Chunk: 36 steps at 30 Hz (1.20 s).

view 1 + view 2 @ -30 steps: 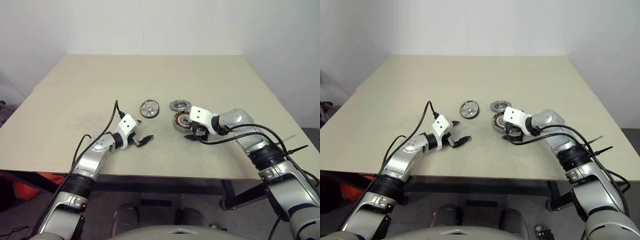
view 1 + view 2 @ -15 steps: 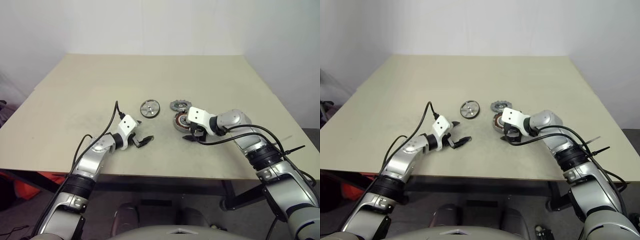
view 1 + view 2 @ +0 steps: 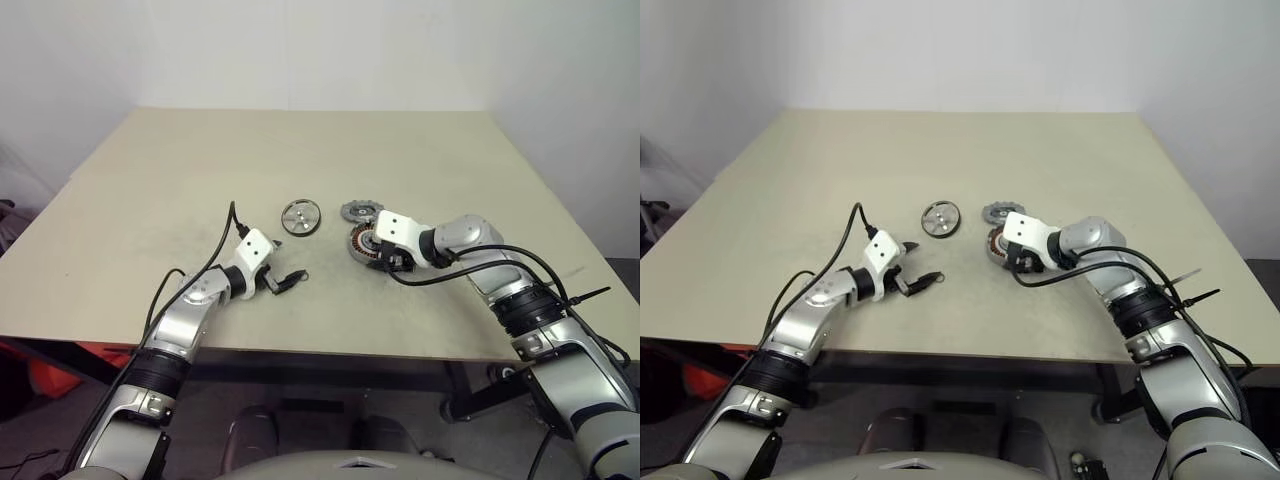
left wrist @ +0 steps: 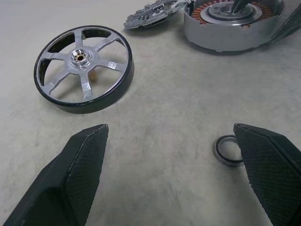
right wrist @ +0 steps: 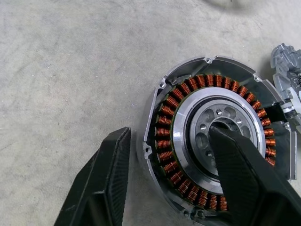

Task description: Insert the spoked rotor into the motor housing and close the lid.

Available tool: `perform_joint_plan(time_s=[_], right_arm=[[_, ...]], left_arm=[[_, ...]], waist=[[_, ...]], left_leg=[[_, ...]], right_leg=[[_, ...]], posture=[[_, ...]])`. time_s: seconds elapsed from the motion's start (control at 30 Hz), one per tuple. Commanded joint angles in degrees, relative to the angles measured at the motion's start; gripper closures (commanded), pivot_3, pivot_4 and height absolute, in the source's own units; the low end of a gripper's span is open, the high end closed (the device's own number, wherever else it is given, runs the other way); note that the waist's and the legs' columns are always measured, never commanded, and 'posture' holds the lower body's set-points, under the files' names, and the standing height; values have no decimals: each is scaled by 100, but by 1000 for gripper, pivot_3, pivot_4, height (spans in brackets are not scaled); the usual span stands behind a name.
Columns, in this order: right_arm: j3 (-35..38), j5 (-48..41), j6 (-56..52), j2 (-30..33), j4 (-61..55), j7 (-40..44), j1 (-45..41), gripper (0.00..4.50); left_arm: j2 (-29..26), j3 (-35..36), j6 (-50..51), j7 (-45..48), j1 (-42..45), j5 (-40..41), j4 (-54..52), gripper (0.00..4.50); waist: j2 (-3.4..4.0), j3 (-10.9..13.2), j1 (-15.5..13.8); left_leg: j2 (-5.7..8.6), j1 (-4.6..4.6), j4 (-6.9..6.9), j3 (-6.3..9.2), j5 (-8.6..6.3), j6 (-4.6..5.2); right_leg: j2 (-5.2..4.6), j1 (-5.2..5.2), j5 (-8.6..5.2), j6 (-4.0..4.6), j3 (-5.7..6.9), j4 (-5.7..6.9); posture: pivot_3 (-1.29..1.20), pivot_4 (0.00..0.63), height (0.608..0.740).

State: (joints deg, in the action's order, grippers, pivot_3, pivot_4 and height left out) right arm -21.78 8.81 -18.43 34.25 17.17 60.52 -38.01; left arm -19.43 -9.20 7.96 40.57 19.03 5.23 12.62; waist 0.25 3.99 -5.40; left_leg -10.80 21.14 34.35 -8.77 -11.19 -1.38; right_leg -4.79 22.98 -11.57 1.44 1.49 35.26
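The spoked rotor (image 3: 299, 216), a silver wheel with a black rim, lies flat on the table. To its right the lid (image 3: 360, 211), a grey toothed disc, rests just behind the motor housing (image 5: 211, 141), whose ring of copper coils faces up. My right gripper (image 5: 168, 132) straddles the housing's near wall: one finger sits in the centre hole, the other stands just outside the rim, a small gap showing. My left gripper (image 4: 169, 128) hovers open in front of the rotor (image 4: 84, 68), holding nothing.
A tiny black ring (image 4: 228, 149) lies on the table beside my left gripper's fingertip. The beige table (image 3: 200, 170) stretches wide behind and to the left. Its front edge runs just below both arms.
The right gripper's fingers have drawn closer together around the motor housing's wall. The left arm has kept still.
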Motion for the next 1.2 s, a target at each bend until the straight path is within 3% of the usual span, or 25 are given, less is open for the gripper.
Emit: perform_joint_plan(time_s=[0.03, 0.13, 0.17, 0.4, 0.6, 0.93, 1.2], right_arm=[[-7, 46, -21, -39, 182, 44, -130, 1836], [-5, 27, -14, -53, 224, 96, -120, 2676], [9, 16, -16, -54, 206, 109, -107, 2707], [112, -52, -229, -66, -85, 72, -48, 2707], [401, -409, -1033, 81, -1299, 188, 380, 2707], [238, -640, -1787, 132, -2406, 187, 906, 2707], [78, -566, -1948, -46, -2053, -4, 851, 2707]], left_arm=[[11, 67, -95, -73, 30, -4, -145, 0], [0, 77, -97, -99, 16, -7, -162, 0], [-5, 79, -97, -108, 11, -7, -168, 0], [-22, 80, -98, -117, 16, -3, -145, 0], [-14, 77, -121, -152, -35, -16, -152, 0], [5, 56, -150, -174, -33, -30, -120, 0], [17, 46, -116, -192, -87, -13, -187, 0]], waist=[[0, 0, 1], [-3, -2, 0], [-5, -3, -1], [-5, -3, -1], [-5, -3, -9], [-5, -3, -10], [-5, -4, -6]], left_leg=[[0, -1, 0, 0, 0, 0], [0, -4, 0, 0, 2, -3], [0, -6, 0, 0, 2, -3], [0, -6, 0, 1, 3, -4], [-1, 0, 0, 2, 0, 0], [-10, -3, -1, 2, 2, -4], [-10, -6, -1, 4, 2, -4]], right_leg=[[0, 0, 0, 0, 0, 2], [-1, -2, 0, 0, 0, 6], [0, -4, 0, 0, 0, 6], [0, -5, 0, 0, 0, 7], [0, 0, -4, 5, 0, 5], [9, 2, -6, 7, -1, 6], [10, 0, -6, 7, -2, 6]], posture=[[0, 0, 740], [0, 0, 740], [0, 0, 740], [0, 0, 740], [0, 0, 740], [0, 0, 740], [0, 0, 740]])
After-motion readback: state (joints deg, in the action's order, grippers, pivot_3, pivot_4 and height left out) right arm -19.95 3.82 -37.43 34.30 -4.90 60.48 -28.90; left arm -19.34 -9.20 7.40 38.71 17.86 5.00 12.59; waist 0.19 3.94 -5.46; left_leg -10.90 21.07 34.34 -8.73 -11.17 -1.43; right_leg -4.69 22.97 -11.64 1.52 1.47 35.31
